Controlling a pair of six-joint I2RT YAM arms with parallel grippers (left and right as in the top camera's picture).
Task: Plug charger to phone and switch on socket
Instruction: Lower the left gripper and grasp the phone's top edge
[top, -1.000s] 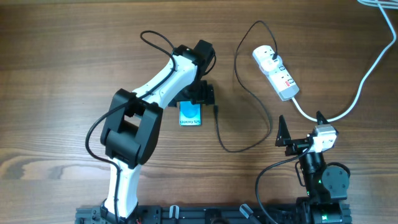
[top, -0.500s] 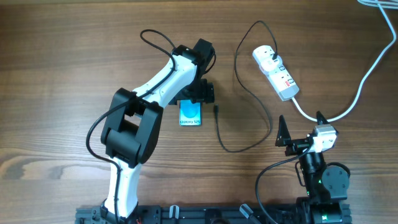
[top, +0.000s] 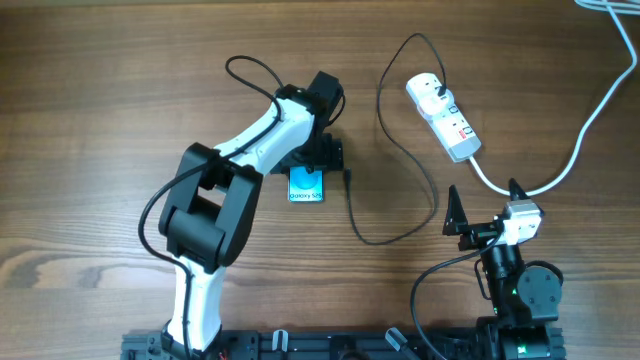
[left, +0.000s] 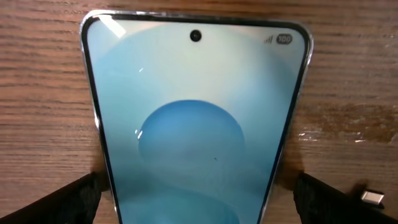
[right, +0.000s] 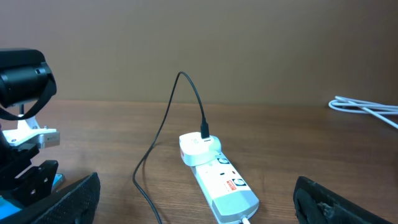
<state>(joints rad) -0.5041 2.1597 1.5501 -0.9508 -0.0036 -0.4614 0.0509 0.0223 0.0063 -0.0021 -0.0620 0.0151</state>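
Our left gripper (left: 196, 198) stands wide, its fingers (left: 74, 199) straddling the phone (left: 196, 124) at mid-frame. We cannot quite tell whether they touch its edges. The charger (left: 372, 197) tip lies loose at lower right. Closing off-centre could skew the phone or trap that tip. The right gripper (top: 483, 192) gapes empty, lower right overhead.

Even bright light, soft shadows; glare streaks on phone (left: 193, 124) screen; frames sharp.
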